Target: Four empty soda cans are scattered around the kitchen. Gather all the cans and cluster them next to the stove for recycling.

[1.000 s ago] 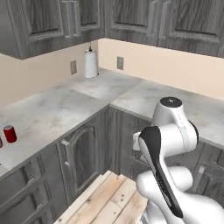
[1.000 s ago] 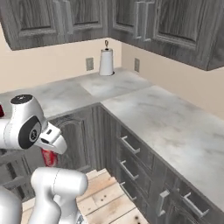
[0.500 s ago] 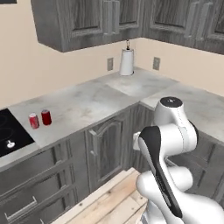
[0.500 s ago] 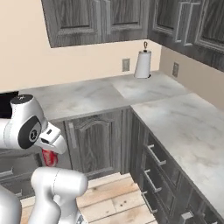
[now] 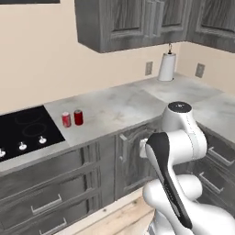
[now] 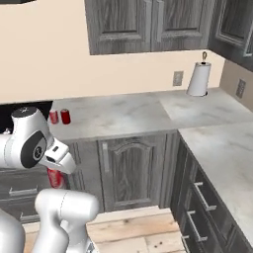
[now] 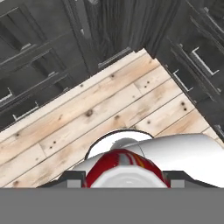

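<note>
Two small red cans [image 5: 72,118]: standing on grey marble counter, just beside flat black stove [image 5: 25,133].
Gripper [image 7: 124,174]: pinching third small red can [image 7: 124,162].
Tip: keep upright, set down beside those two.

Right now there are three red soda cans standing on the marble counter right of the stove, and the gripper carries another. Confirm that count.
Not quite: two soda cans stand on the marble counter right of the stove, not three, as the left base view shows. The rest holds: the gripper is shut on another red can, seen in the hand view.
</note>
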Robot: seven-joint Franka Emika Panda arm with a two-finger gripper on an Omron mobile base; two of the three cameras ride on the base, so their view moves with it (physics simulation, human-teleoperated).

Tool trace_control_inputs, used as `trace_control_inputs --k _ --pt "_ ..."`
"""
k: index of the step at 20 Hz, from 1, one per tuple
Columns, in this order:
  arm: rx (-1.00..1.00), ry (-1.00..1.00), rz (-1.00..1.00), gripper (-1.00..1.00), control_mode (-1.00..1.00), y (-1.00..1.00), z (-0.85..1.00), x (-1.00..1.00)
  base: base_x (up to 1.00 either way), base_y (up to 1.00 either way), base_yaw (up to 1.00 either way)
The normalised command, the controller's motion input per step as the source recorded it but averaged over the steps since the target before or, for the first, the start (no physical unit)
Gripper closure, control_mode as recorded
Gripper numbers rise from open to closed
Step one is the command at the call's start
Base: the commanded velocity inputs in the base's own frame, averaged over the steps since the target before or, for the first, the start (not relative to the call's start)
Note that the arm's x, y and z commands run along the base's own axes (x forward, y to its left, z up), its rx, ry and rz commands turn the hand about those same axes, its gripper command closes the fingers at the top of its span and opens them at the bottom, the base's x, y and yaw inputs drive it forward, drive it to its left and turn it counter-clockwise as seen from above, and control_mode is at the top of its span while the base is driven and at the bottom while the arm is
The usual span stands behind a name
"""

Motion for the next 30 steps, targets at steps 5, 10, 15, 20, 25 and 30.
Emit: trace_control_inputs --k 5,10,15,20,25,30 --pt "0.00 0.00 0.00 1.00 1.00 0.00 0.00 0.00 0.46 0.40 0.38" --pt "0.00 0.00 0.00 1.00 1.00 0.00 0.00 0.00 0.31 0.27 0.33" --pt "0.00 0.00 0.00 1.00 1.00 0.00 0.00 0.00 0.02 0.04 0.17" --pt "0.00 0.00 0.00 1.00 1.00 0.00 0.00 0.00 0.19 0.26 0.09" --pt "0.00 0.00 0.00 1.00 1.00 0.00 0.00 0.00 0.59 0.39 0.07" --pt "0.00 0.00 0.00 1.00 1.00 0.00 0.00 0.00 0.57 0.38 0.08"
